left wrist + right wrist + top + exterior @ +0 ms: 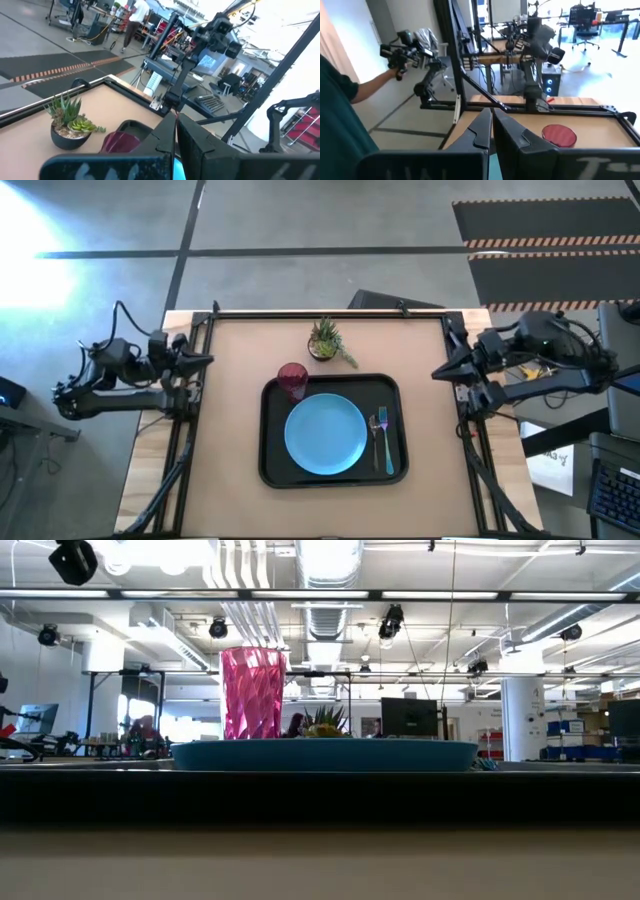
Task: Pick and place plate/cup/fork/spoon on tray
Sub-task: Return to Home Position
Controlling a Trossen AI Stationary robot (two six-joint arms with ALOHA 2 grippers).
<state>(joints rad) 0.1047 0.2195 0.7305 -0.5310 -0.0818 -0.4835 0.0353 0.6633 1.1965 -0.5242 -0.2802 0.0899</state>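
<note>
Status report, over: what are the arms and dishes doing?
Left gripper, right gripper shut, parked at table sides. Plate, cup, fork, spoon on tray. Plant outside tray.

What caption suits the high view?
Light-blue round plate, red translucent cup, blue-handled fork and dark spoon on black rectangular tray; left arm and right arm wait alongside.

Partly legible text on the gripper fingers.

table (pixel 230 430) carries tray (pixel 275 452) and potted plant (pixel 325 340).
</note>
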